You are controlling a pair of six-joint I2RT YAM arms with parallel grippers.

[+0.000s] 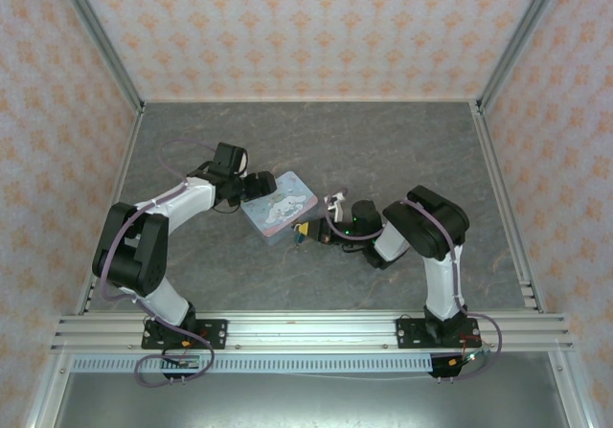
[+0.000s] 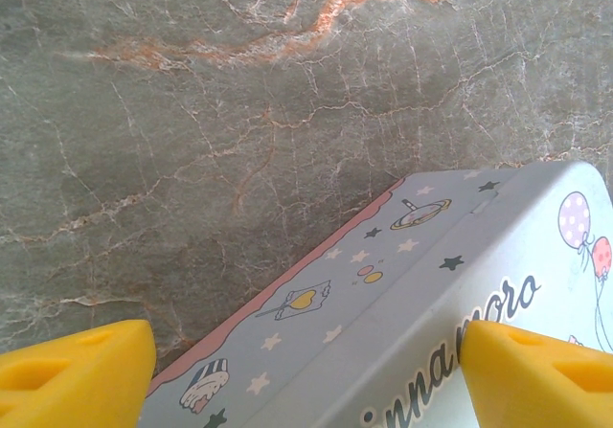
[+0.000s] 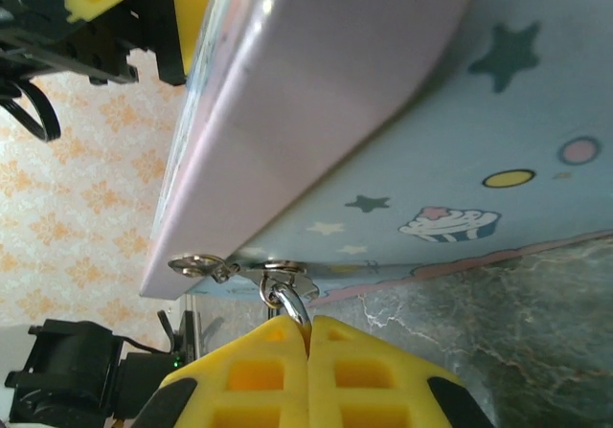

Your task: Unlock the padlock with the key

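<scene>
- right gripper [image 3: 308, 330]: fingers pinched together on a thin metal loop, probably the shackle of the padlock [image 3: 287, 300]. The lock body is hidden in the pinch, and I cannot tell if the key is there too.
- The padlock hangs at the near-right edge of the tin [image 1: 281, 206], straight ahead of the right fingertips. The loop runs in line with the fingers. The right arm is nearer by far.
- The tin's lid is down, so its contents are hidden. It sits on the grey table [image 2: 192, 112].
- left gripper [image 2: 306, 351]: spread wide, straddling the tin's far-left corner.
</scene>
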